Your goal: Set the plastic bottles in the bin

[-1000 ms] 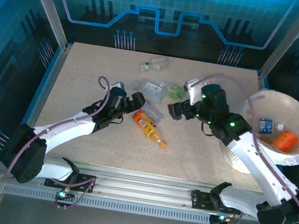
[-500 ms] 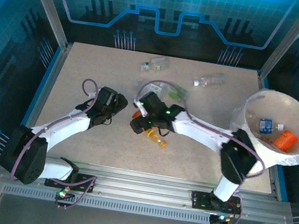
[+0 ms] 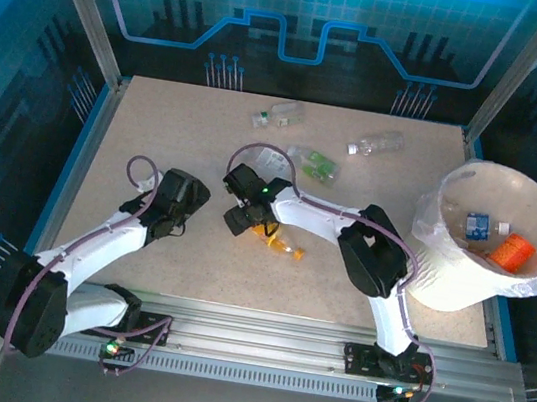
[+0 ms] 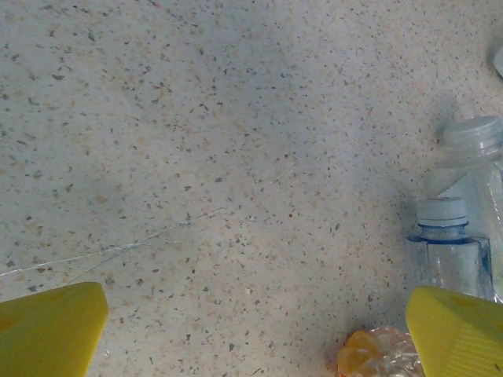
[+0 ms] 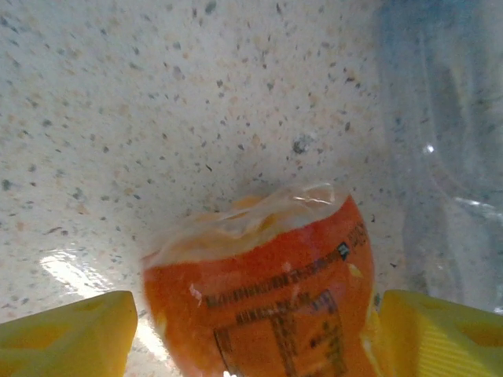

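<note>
Crinkled orange-label bottle (image 5: 259, 314) lower centre, straddled by right gripper (image 5: 253, 334), clamp unclear; left gripper (image 4: 255, 326) spread wide over speckled tabletop (image 4: 196, 118); clear capped bottle (image 4: 449, 243) at right.

The large round white bag-lined bin (image 3: 447, 288) stands at the right edge of the speckled table (image 3: 159, 124), two labelled bottles (image 3: 510, 250) inside it; one small clear bottle lies near the far edge, a longer clear bottle (image 3: 376, 143) to its right; a crushed orange plastic bottle (image 3: 282, 246) lies mid-table, a green-labelled bottle and a white-labelled clear one behind it.
</note>
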Controlling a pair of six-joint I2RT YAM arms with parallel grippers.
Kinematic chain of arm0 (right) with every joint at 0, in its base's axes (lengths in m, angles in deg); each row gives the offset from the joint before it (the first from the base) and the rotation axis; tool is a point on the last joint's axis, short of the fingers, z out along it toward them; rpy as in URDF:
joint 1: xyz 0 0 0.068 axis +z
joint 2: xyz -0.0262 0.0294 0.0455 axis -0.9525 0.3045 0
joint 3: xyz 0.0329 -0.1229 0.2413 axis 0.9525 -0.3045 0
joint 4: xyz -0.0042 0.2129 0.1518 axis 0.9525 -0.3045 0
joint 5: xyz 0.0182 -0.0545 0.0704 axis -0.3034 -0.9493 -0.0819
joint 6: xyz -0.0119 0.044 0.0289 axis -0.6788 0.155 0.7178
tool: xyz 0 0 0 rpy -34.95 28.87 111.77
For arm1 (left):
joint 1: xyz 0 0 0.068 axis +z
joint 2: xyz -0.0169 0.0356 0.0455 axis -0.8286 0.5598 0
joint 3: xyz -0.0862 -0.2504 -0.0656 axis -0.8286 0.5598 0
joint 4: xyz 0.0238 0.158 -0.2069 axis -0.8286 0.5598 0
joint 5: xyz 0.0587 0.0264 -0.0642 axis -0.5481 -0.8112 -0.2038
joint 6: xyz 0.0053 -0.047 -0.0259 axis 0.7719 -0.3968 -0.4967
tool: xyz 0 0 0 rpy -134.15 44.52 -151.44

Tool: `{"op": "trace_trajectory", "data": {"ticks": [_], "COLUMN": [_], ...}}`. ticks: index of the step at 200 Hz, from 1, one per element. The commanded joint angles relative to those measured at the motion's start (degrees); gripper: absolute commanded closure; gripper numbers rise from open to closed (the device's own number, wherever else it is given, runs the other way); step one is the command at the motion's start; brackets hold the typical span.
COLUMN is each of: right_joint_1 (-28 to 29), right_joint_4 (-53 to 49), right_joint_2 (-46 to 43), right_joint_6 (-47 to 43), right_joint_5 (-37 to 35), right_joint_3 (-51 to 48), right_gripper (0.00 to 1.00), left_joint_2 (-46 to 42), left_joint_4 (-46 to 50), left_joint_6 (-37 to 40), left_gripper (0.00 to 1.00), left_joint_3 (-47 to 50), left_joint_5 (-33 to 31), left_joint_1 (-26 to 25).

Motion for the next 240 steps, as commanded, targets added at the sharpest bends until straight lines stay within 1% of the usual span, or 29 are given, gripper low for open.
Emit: {"op": "trace_trajectory", "data": {"ticks": [1, 26, 67, 77, 93, 106, 119, 130, 152, 190, 215, 240], "right_joint_1": [0.25, 1.13, 2.33, 2.39, 2.42, 2.42, 2.48, 2.51, 2.69, 3.06, 3.14, 3.12], "right_joint_4": [-2.70, -4.49, -7.38, -8.24, -9.01, -9.53, -9.98, -9.93, -8.78, -4.01, -0.42, 2.79], "right_joint_2": [2.17, 4.32, 6.73, 7.15, 7.44, 7.52, 7.45, 7.26, 5.60, 0.17, -4.31, -9.23], "right_joint_6": [1.38, 0.05, -5.76, -6.87, -8.15, -9.02, -9.72, -10.05, -9.85, -8.94, -7.81, -6.48], "right_joint_5": [0.65, -0.13, 0.38, 0.80, 1.52, 1.76, 1.41, 0.98, 0.57, -1.80, -4.96, -7.31], "right_joint_3": [2.39, 4.23, 6.58, 6.99, 7.29, 7.56, 7.83, 7.69, 6.88, 2.87, -0.95, -5.21], "right_gripper": [0.19, 0.17, 0.15, 0.16, 0.22, 0.23, 0.25, 0.29, 0.35, 0.42, 0.44, 0.46], "left_joint_2": [-1.08, -0.37, 0.90, 1.07, 0.66, 0.06, -0.49, -1.13, -2.21, -3.92, -4.74, -4.05], "left_joint_4": [0.43, 0.39, 0.25, -0.23, -2.59, -4.88, -6.80, -8.22, -10.05, -10.83, -11.14, -12.42], "left_joint_6": [-0.79, -0.67, -0.35, -0.06, 1.49, 2.10, 2.65, 3.30, 4.75, 7.60, 9.55, 10.74], "left_gripper": [0.01, 0.01, 0.01, 0.01, 0.01, 0.01, 0.01, 0.01, 0.01, 0.01, 0.01, 0.01], "left_joint_3": [0.42, -0.13, -0.83, -0.86, -0.37, 0.42, 1.24, 1.74, 2.49, 2.55, 2.16, 1.36], "left_joint_5": [-1.38, -0.80, 0.29, 0.59, 2.39, 3.51, 4.31, 5.00, 6.08, 7.91, 9.12, 12.09], "left_joint_1": [0.66, 0.71, 0.75, 0.75, 0.75, 0.75, 0.75, 0.75, 0.73, 0.75, 0.75, 0.74]}}
